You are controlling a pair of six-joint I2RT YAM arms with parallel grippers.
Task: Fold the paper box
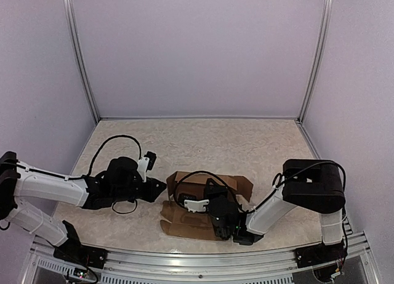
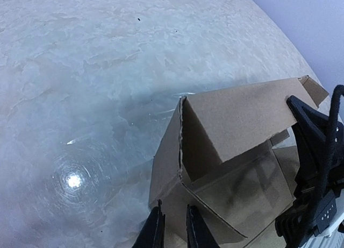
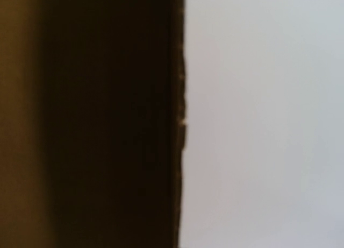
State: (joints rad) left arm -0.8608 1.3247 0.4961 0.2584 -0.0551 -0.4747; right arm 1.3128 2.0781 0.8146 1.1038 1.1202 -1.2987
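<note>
Cardboard of the paper box (image 3: 80,119) fills the left half of the right wrist view, so close that it is only a dark blur, and no fingers show there. From above, the box lies half-formed on the table (image 1: 184,142) between both arms. The right gripper (image 1: 204,202) is closed upon it; whether it pinches a flap I cannot tell. Only the left wrist view shows one side wall raised, its corner gaping, and the left gripper (image 2: 176,230) slightly open at the lower corner. I judge the walls are being raised; next, this wall needs squaring inward.
</note>
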